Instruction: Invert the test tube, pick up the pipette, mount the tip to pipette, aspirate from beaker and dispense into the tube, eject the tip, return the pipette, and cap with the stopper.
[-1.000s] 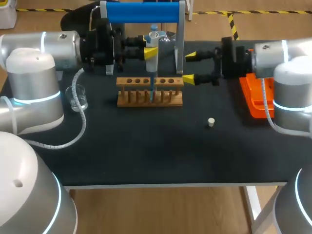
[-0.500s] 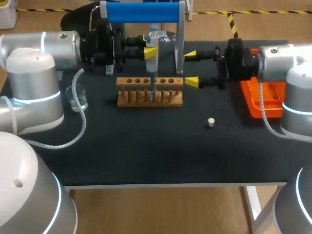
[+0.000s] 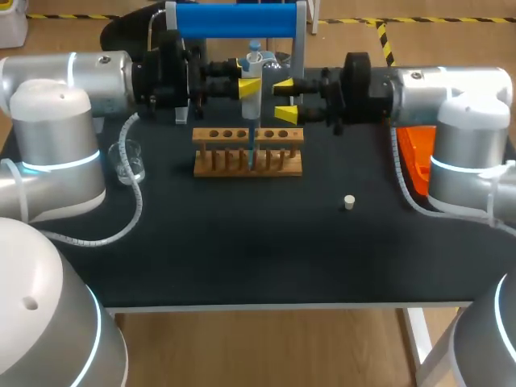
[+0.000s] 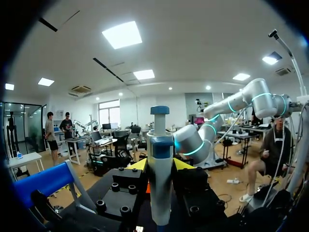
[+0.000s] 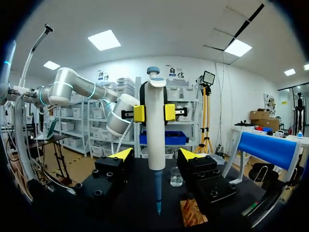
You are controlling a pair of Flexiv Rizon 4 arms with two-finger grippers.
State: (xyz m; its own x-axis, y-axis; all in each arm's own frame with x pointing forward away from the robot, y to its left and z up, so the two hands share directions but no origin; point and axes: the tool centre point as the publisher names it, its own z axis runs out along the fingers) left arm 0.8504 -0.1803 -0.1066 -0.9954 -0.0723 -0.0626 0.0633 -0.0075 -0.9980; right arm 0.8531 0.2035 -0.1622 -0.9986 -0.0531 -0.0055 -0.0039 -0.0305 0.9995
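Observation:
A white pipette (image 3: 252,95) with a blue top and a blue tip stands upright over the wooden rack (image 3: 247,151), its tip free in the air, clear of the rack's holes. My left gripper (image 3: 248,85) is shut on the pipette's body from the left. The left wrist view shows the pipette (image 4: 160,164) between my left gripper's (image 4: 159,165) yellow tips. My right gripper (image 3: 284,97) is open just right of the pipette. In the right wrist view the pipette (image 5: 155,130) stands between my right gripper's (image 5: 155,154) fingers with a gap on each side. I cannot make out the test tube.
A glass beaker (image 3: 129,161) stands at the left of the table. A small white stopper (image 3: 349,201) lies right of the rack. An orange tip box (image 3: 413,157) sits under my right arm. A blue-topped stand (image 3: 238,20) rises behind the pipette.
My right gripper has moved left from beside the rack up to the pipette, and its fingers have drawn closer together. The left arm and the pipette have kept still.

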